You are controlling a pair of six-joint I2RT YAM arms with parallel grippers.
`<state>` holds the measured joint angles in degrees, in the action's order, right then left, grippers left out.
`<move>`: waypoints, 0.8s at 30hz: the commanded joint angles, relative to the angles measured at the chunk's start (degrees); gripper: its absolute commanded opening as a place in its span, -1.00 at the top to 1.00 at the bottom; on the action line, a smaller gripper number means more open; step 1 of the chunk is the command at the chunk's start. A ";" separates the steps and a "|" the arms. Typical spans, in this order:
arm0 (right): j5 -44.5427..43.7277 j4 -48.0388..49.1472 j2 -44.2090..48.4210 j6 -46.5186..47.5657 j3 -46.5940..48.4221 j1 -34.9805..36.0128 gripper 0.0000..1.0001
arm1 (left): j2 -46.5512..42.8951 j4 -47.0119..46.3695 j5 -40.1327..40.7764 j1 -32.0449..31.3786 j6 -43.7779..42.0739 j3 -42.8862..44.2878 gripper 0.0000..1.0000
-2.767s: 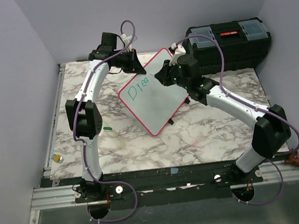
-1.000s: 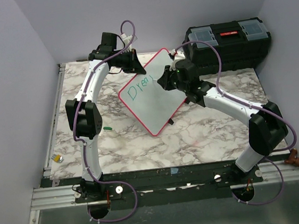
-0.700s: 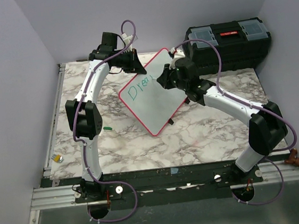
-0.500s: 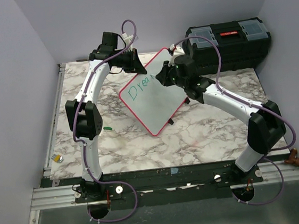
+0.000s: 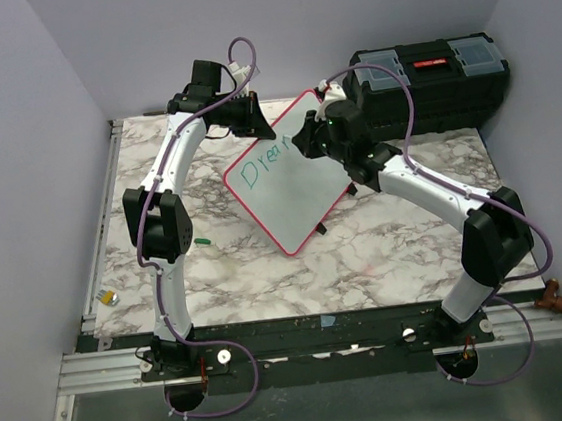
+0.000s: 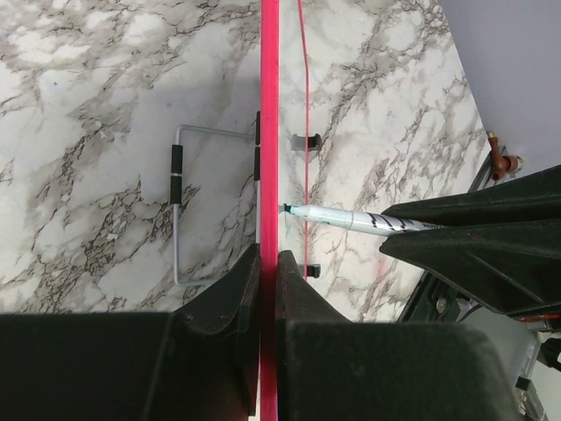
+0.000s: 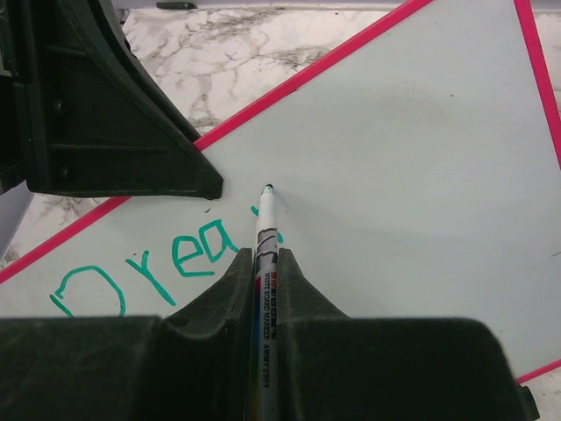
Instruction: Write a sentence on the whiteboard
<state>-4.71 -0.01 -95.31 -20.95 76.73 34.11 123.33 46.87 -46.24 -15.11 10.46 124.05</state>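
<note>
A marble-patterned table (image 5: 386, 250) stands between plain lilac walls, with a black toolbox (image 5: 433, 74) at its far right corner. The whiteboard (image 5: 288, 185) sits tilted near the far middle, propped on a wire stand (image 6: 175, 210). The left claw (image 6: 268, 263) is closed narrowly on its pink upper rim. The right claw (image 7: 265, 263) grips a marker (image 7: 264, 228), whose tip meets the board just past the green letters (image 7: 175, 259) reading "Drea". A small green bit (image 5: 201, 241) lies on the table near the left arm.
</note>
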 commanded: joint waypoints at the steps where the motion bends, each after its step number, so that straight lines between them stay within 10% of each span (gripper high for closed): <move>1: -1.22 -1.59 0.74 -0.39 -3.11 -0.42 0.99 | -1.32 2.35 -0.50 -2.38 -2.81 0.35 1.00; 24: -0.24 -1.09 -0.58 -1.19 -0.18 -0.37 0.99 | -1.34 2.19 -0.65 -2.38 -2.90 -0.30 1.00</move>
<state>-5.10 -0.14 -93.93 -21.67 73.91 33.76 123.31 46.89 -46.11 -15.14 10.46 124.05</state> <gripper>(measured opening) 0.124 0.078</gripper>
